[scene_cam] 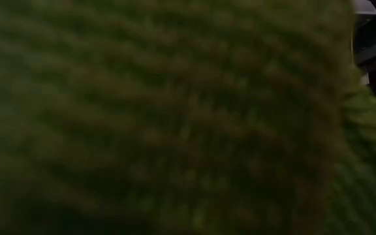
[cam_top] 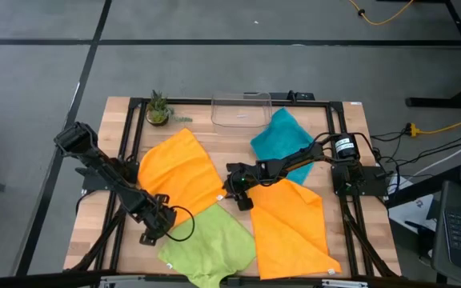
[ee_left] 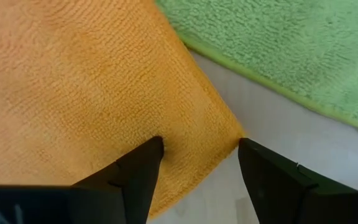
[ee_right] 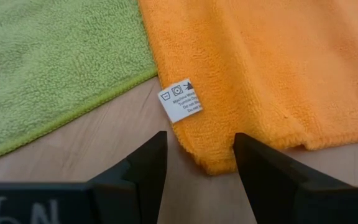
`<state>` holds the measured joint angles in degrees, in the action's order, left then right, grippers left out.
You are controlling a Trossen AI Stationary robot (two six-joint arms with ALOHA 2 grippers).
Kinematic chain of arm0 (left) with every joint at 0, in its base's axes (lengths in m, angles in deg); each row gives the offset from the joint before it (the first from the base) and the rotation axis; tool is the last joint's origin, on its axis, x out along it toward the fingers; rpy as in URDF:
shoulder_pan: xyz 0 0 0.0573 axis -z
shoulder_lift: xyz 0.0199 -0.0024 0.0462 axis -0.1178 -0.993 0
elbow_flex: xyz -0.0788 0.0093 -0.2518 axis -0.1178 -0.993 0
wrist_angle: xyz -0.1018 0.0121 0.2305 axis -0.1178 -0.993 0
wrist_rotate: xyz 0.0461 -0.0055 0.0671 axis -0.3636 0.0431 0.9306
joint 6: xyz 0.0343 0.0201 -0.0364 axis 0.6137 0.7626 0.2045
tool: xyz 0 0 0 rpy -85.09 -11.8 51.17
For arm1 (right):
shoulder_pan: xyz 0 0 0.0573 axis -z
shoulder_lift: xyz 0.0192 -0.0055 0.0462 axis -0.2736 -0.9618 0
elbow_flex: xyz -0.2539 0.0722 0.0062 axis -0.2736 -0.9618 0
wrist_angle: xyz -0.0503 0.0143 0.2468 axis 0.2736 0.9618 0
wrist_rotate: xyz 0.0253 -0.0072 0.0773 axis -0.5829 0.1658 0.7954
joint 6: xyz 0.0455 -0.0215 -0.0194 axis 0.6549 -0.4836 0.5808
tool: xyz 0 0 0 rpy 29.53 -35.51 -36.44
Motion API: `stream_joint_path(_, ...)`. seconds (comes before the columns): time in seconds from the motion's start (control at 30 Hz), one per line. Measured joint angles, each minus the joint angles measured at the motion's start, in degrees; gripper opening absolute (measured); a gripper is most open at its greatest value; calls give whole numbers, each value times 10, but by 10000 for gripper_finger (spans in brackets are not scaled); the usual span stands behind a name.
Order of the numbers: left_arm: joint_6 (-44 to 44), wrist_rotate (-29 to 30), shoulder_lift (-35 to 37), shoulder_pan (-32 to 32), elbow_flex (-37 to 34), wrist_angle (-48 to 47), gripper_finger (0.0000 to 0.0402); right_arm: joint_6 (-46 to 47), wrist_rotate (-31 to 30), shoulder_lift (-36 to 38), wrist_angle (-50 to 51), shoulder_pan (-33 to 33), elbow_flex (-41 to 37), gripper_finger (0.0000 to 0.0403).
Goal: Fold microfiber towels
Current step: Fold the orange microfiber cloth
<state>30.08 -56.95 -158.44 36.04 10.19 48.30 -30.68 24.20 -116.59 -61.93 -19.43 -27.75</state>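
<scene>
- None of the four microfiber towels looks folded; all lie spread on the counter (cam_top: 126, 128), so I judge the task barely begun.
- Seen from above, the left orange towel (cam_top: 178, 172) lies at about 10 o'clock from the counter's middle, the teal towel (cam_top: 281, 138) at 1 o'clock near the clear plastic bin (cam_top: 241, 110), the right orange towel (cam_top: 290, 228) at 5 o'clock, and the lime green towel (cam_top: 206, 244) at 7 o'clock, overhanging the near edge.
- The left gripper (ee_left: 199, 163) is spread, its jaws straddling a corner of the left orange towel; nothing is pinched yet.
- The right gripper (ee_right: 199, 163) is also spread, poised over the left orange towel's corner beside its care label (ee_right: 180, 99).
- Left to do: pinching corners and folding all four cloths.
- The low view is blocked by green cloth.
</scene>
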Motion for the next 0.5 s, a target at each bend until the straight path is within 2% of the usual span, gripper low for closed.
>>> stream_joint_path(0.2, 0, 65, -1, 13, -1, -19, 217, -19, 0, 0, 0, 0, 0, 189)
stream_joint_path(0.5, -33, 77, -1, 15, -1, -19, 214, 19, -3, 0, 3, 0, 0, 189)
